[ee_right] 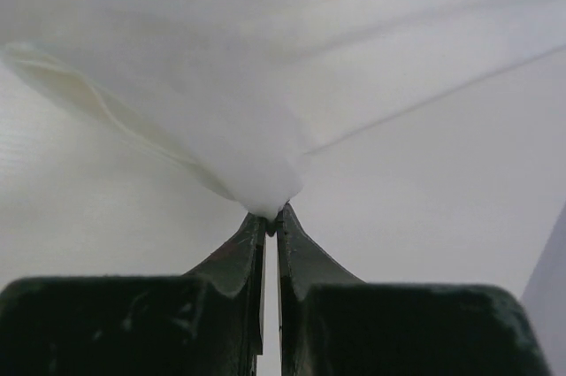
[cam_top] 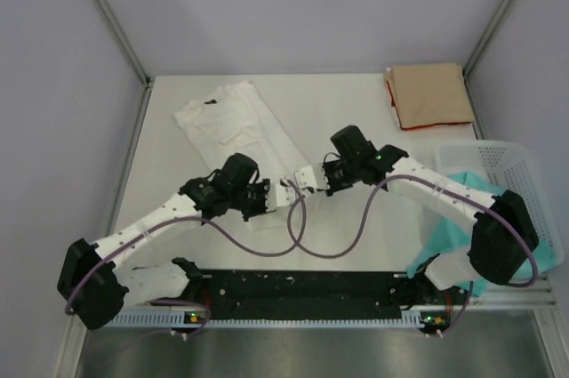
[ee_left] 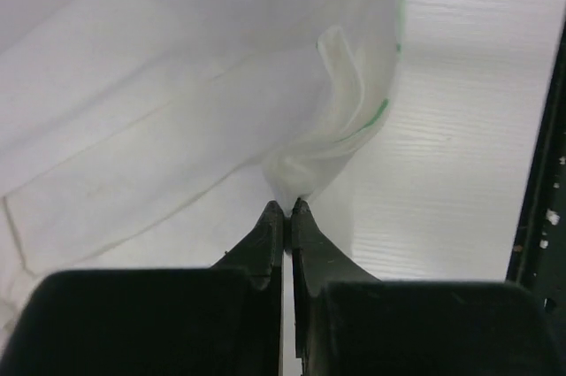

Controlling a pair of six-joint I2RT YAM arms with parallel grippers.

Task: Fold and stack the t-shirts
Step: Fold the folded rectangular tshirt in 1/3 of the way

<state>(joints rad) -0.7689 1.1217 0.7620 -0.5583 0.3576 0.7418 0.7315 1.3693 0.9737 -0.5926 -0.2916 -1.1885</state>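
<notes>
The white t-shirt [cam_top: 233, 122] lies folded lengthwise as a long strip, running from the back left of the table toward the middle. My left gripper [cam_top: 277, 197] is shut on the shirt's near left corner, and the cloth [ee_left: 221, 111] rises from the tips in the left wrist view. My right gripper [cam_top: 305, 179] is shut on the near right corner, with the cloth [ee_right: 265, 111] bunched at the tips in the right wrist view. The two grippers sit close together. The tan t-shirt [cam_top: 430, 95] with a red edge lies folded at the back right.
A white mesh basket [cam_top: 524, 184] stands at the right edge with teal cloth [cam_top: 462, 218] in it. A black rail [cam_top: 302, 287] runs along the near edge between the arm bases. Grey walls close in the table at the back and sides.
</notes>
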